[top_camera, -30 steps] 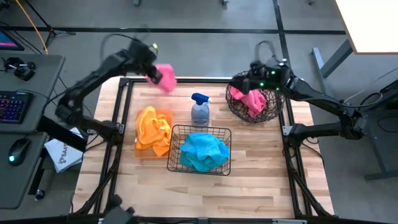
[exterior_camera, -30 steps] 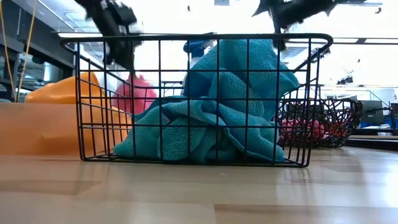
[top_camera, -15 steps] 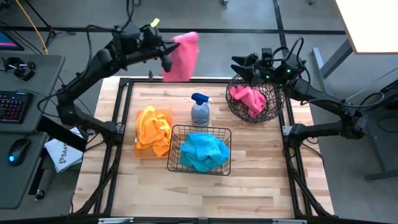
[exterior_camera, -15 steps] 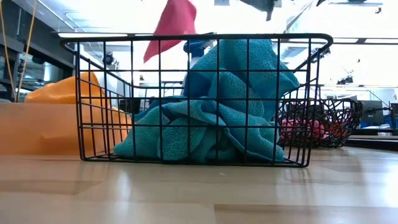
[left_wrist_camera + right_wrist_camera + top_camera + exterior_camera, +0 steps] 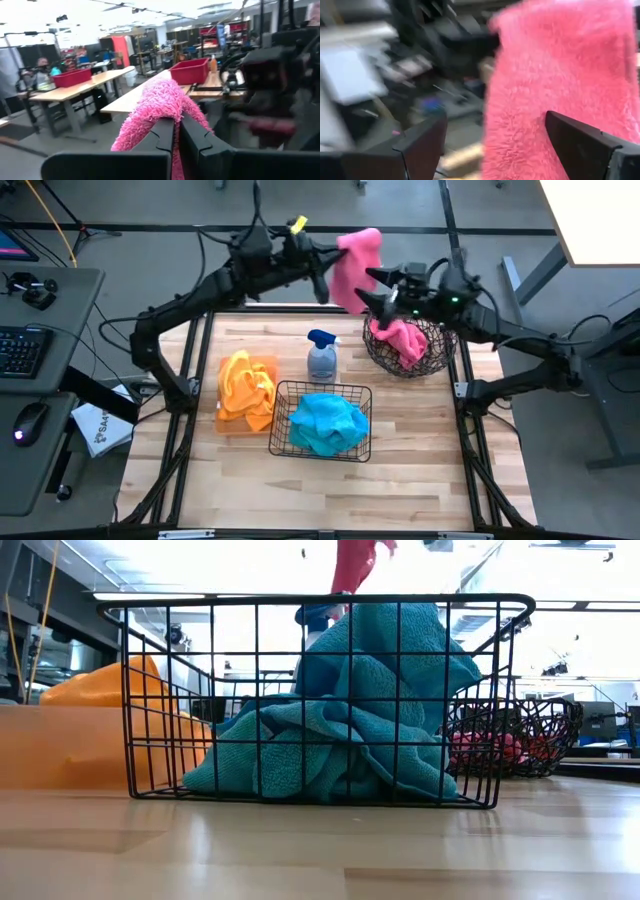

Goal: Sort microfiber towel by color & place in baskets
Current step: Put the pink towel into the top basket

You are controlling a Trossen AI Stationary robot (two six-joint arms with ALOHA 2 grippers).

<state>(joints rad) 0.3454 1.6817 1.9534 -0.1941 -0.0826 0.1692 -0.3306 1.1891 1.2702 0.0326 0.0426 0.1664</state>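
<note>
From above, the left pincer (image 5: pixel 322 275) is raised over the far edge of the wooden counter (image 5: pixel 420 440), clamped on a fluffy pink towel (image 5: pixel 355 265) that hangs in the air just beside the round wire basket (image 5: pixel 438 350). The right pincer (image 5: pixel 378 288) is next to that towel with its fingers apart, above the basket's rim; another pink towel (image 5: pixel 405 340) lies inside. A grey spray bottle (image 5: pixel 321 358) stands between the round basket and the orange towels (image 5: pixel 247 385), which are heaped on the orange tray. The rectangular black wire basket (image 5: pixel 283 445) nearer the front holds crumpled turquoise towels (image 5: pixel 328 423). The counter's front third is bare wood.

At counter height, the black grid fills the middle, the turquoise towels (image 5: pixel 340 710) bulging against its wires; the held pink towel (image 5: pixel 355 565) dangles above its rim, well apart.

The left wrist camera shows its dark fingers (image 5: pixel 167 137) pressed together on the shaggy pink towel (image 5: pixel 160 105), with workshop tables behind.

The right wrist camera shows its fingers (image 5: pixel 422 142) spread wide, the pink towel (image 5: pixel 560 75) between them and ahead.
</note>
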